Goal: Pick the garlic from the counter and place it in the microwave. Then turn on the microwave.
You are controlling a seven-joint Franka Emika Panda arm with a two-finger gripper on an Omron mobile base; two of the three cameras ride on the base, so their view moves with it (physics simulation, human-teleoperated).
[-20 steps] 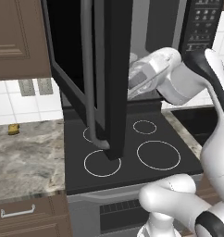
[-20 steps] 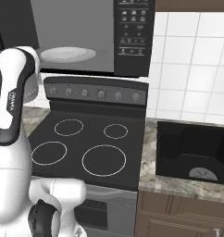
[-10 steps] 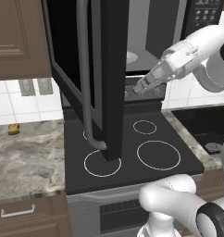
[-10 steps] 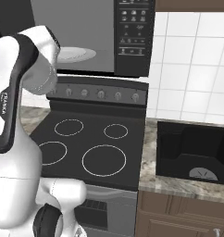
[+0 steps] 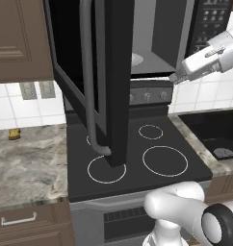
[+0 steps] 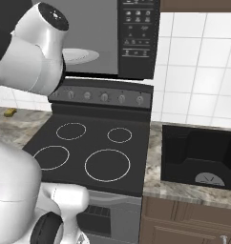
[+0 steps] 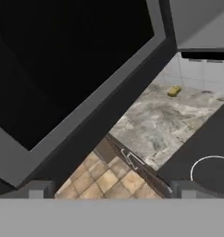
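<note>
While door swung out, microwave (image 5: 152, 33) handle (image 5: 89, 81) upright.

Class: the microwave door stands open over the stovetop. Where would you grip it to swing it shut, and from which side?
Grip the long grey bar handle on the open microwave door at mid-height, coming from the counter side with jaws across the bar. It runs upright and stands off the door, leaving room behind it.

kitchen | stovetop (image 5: 137, 158) | microwave (image 5: 137, 38) | counter (image 5: 27, 158) | tiled wall (image 6: 198, 71)
</note>
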